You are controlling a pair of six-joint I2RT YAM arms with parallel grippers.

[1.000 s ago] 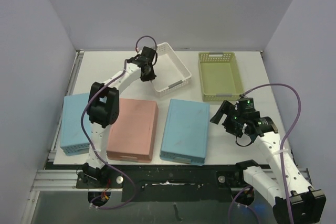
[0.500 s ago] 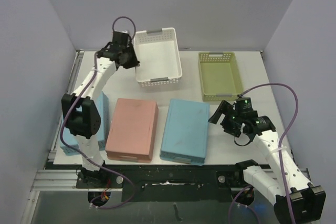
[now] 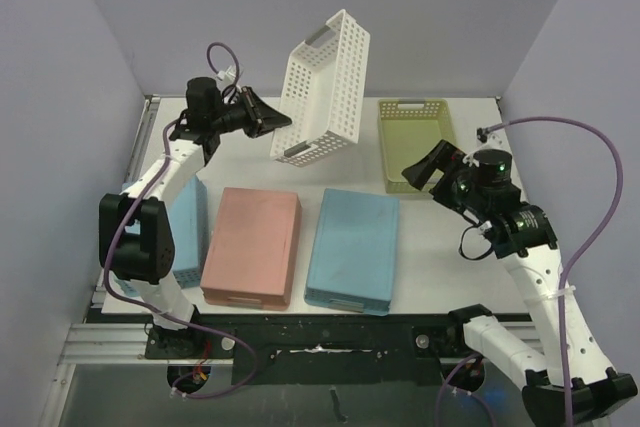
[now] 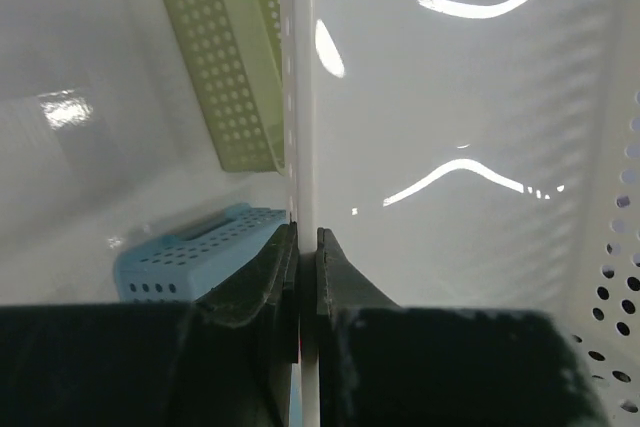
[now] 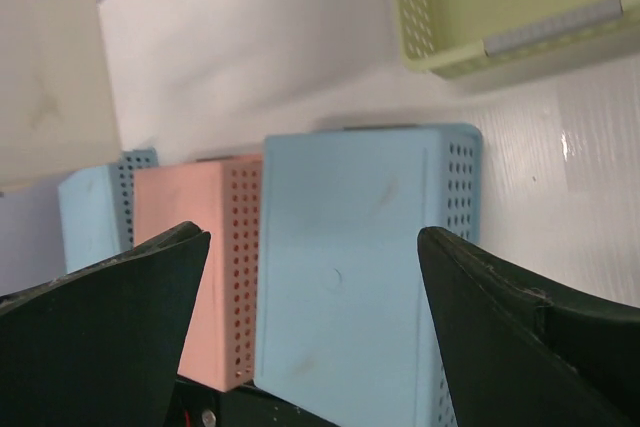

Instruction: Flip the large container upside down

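The white basket point(image 3: 322, 87) hangs in the air over the far left-centre of the table point(image 3: 480, 127), tipped up on its side, with its open inside facing the camera above. The left gripper point(image 3: 268, 119) is clamped on one thin side wall of it. In the left wrist view the fingers point(image 4: 262, 272) pinch that wall from both sides, just at the rim. The right gripper point(image 3: 425, 169) hovers spread apart at the right, beside the green basket point(image 3: 418, 143), holding nothing.

The turn looks about half done. The grip is narrow and on one edge only, so the basket may swing or slide out as the wrist rolls further. If let go from this height, it could bounce, land upright again, or come down across the pink box point(image 3: 252, 245) or the blue box point(image 3: 352, 247).
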